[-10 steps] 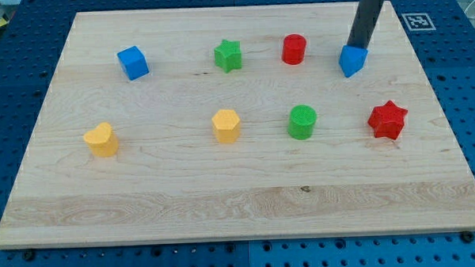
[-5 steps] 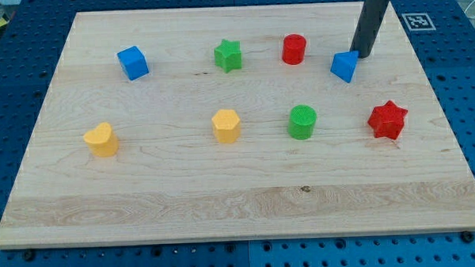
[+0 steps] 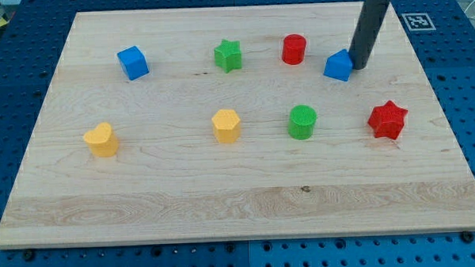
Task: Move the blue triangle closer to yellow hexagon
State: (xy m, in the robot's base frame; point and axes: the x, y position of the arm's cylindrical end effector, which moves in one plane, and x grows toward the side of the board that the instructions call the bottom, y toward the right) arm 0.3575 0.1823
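Note:
The blue triangle (image 3: 339, 66) lies near the view's top right on the wooden board (image 3: 224, 189). My tip (image 3: 358, 67) touches its right side. The yellow hexagon (image 3: 226, 125) sits at the board's middle, well to the left of and below the blue triangle. The red cylinder (image 3: 294, 49) stands just left of the triangle, a little higher.
A green cylinder (image 3: 302, 122) sits right of the yellow hexagon, between it and the triangle's side. A red star (image 3: 387, 119) is at the right, a green star (image 3: 228, 54) and blue cube (image 3: 132, 63) at the top, a yellow heart (image 3: 101, 140) at the left.
My tip has moved from behind the blue triangle to its right side. The triangle has slid a little to the left and turned.

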